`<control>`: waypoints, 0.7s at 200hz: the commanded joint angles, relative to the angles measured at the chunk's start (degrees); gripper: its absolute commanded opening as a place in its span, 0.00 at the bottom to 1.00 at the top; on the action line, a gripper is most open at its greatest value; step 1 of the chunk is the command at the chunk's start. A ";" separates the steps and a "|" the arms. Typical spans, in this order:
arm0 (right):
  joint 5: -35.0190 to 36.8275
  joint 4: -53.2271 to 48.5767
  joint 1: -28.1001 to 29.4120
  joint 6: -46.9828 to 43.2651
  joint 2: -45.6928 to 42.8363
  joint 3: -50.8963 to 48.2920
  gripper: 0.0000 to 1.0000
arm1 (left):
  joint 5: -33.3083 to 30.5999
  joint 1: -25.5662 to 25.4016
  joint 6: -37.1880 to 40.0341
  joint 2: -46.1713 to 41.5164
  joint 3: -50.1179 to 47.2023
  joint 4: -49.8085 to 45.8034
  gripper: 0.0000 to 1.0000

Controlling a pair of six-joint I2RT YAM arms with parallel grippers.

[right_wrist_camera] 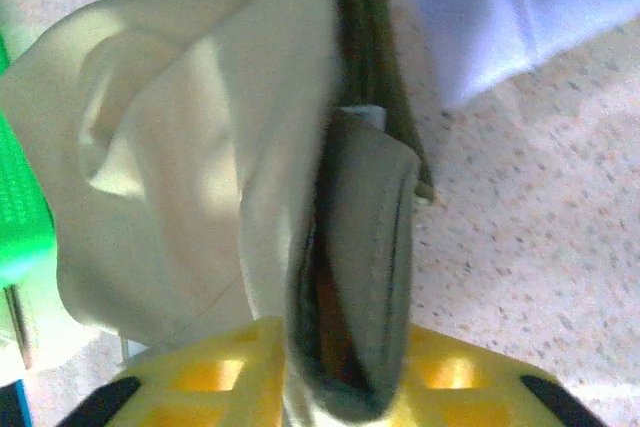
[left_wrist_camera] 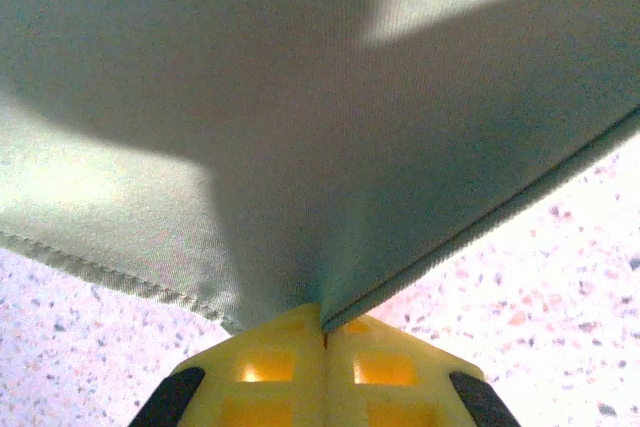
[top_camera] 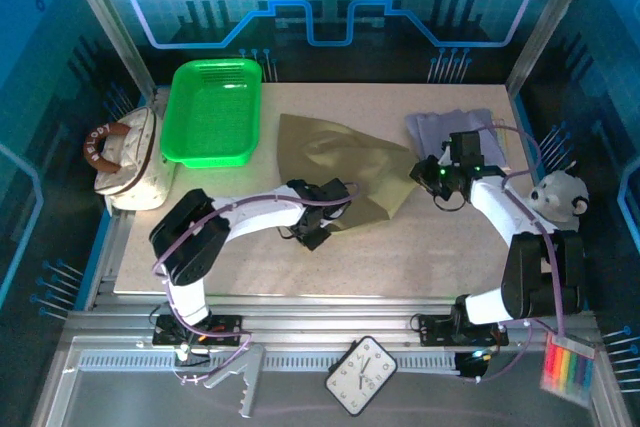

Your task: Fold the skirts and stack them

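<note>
We see the left fingers [left_wrist_camera: 265, 372] pressed fully together, pinching a hemmed corner of the khaki skirt [left_wrist_camera: 300, 97] between their yellow pads. The cloth rises away from the pinch, and the speckled worktop [left_wrist_camera: 560, 267] shows beneath it on both sides. From above, the khaki skirt [top_camera: 335, 152] lies spread in the middle of the worktop, just right of the green basket [top_camera: 212, 152]. The left arm reaches its near edge and the right arm its right-hand corner. The right fingers [right_wrist_camera: 200, 377] stand somewhat apart, with a thick, doubled band of the same khaki cloth lying between them. We cannot tell whether they clamp it or merely flank it. The lavender skirt [right_wrist_camera: 500, 7] lies flat on the worktop beyond that corner, toward the far right. Its near edge is just beside the khaki one, and we cannot tell whether the two touch.
</note>
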 commanded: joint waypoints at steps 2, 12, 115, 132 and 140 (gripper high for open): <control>-4.09 -1.71 -2.42 1.95 -1.43 -3.81 0.51 | 0.68 0.26 -2.23 -2.73 -1.72 0.68 0.00; -5.25 -1.82 -3.23 3.31 -1.76 -5.01 0.67 | 0.77 0.26 -2.25 -2.85 -1.64 0.59 0.00; -7.47 -2.57 -9.41 4.70 -0.30 -5.55 0.55 | -0.20 0.20 -1.38 -4.00 -2.67 2.24 0.00; -7.34 -3.08 -9.47 3.99 0.43 -4.22 0.50 | -0.29 0.22 -1.29 -3.89 -2.49 2.32 0.00; -7.16 -3.19 -9.47 3.82 0.78 -3.78 0.48 | -0.32 0.26 -1.29 -3.90 -2.49 2.27 0.00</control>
